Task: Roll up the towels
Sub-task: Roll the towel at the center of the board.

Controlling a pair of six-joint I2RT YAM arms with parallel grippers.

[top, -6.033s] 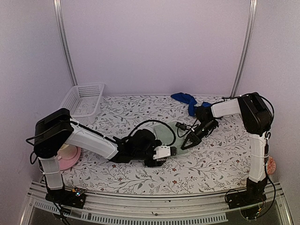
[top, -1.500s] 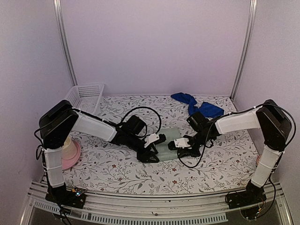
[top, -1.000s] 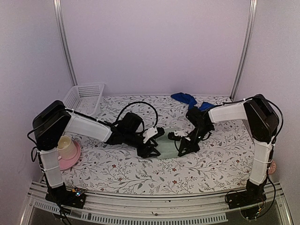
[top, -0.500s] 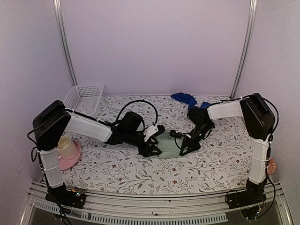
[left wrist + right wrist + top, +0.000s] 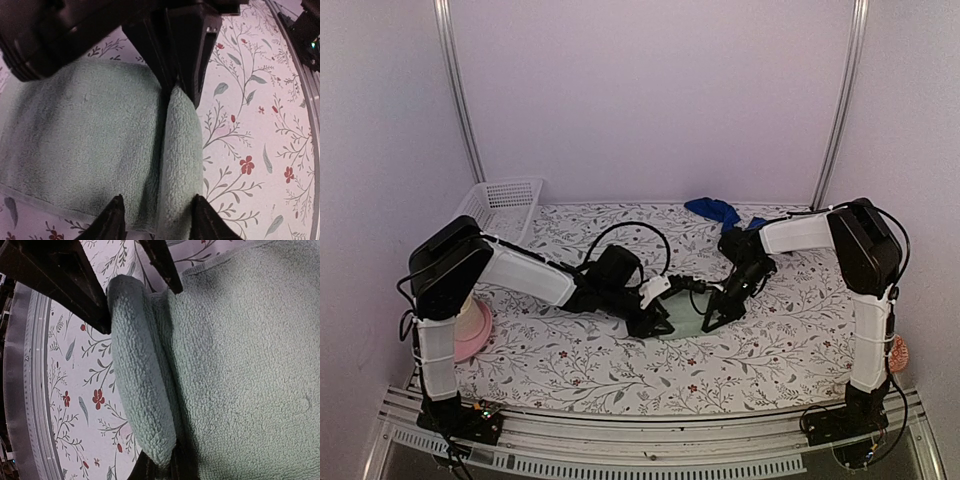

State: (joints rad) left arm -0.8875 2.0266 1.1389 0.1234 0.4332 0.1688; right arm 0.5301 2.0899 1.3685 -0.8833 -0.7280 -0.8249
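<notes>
Floral tabletop (image 5: 620, 372), lilac walls (image 5: 650, 100); sage towel (image 5: 683, 314) ctr.

The left gripper's (image 5: 157, 221) parted fingertips are straddling the sage-green towel's (image 5: 85, 145) rolled near edge on the floral tablecloth (image 5: 255, 120).

both arms reach inward and low, wrists angled down; left gripper (image 5: 656, 318) jaws stand partly apart, right gripper (image 5: 707, 322) jaws pinched nearly together.
</notes>
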